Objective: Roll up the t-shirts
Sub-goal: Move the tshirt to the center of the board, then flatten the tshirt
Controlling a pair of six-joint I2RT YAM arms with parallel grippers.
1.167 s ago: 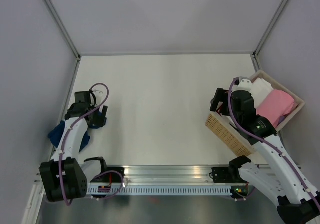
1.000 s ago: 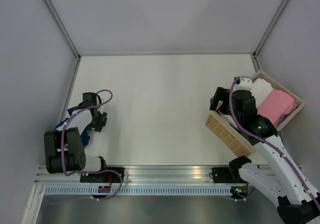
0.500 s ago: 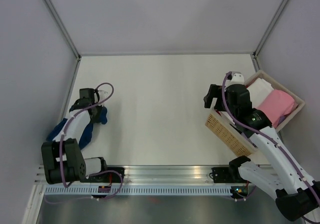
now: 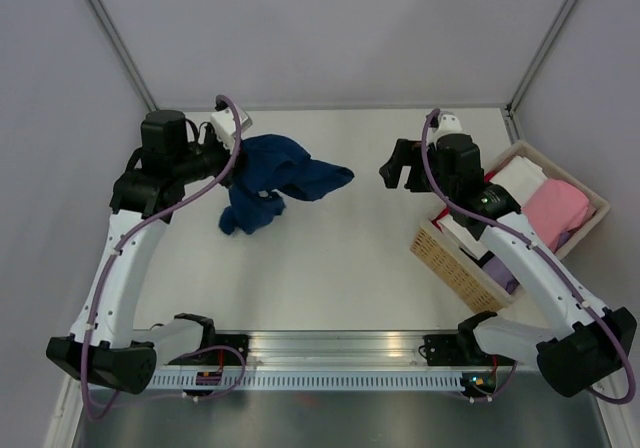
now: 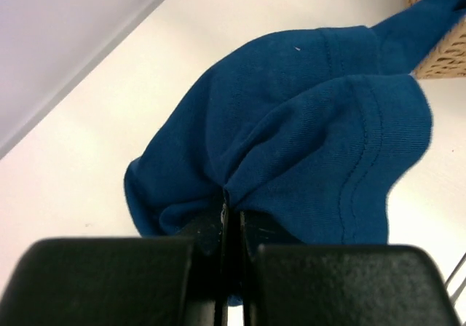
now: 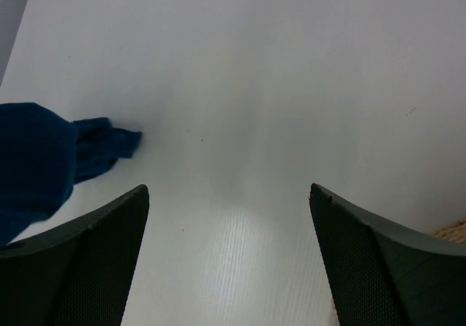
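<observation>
T-shirt (image 4: 275,173) now dangles mid-table from the lifted left gripper (image 5: 231,220).

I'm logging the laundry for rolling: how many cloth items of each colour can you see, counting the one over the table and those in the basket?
navy blue t-shirt: 1
white cloth: 1
pink cloth: 1
lilac cloth: 1 (mostly hidden)
red cloth: 1 (mostly hidden)
Total: 5

Bunched up, the navy t-shirt (image 4: 270,176) hides its own front. The right wrist view's left edge crops it; the right arm (image 4: 522,256) hides part of the basket (image 4: 455,268).
</observation>
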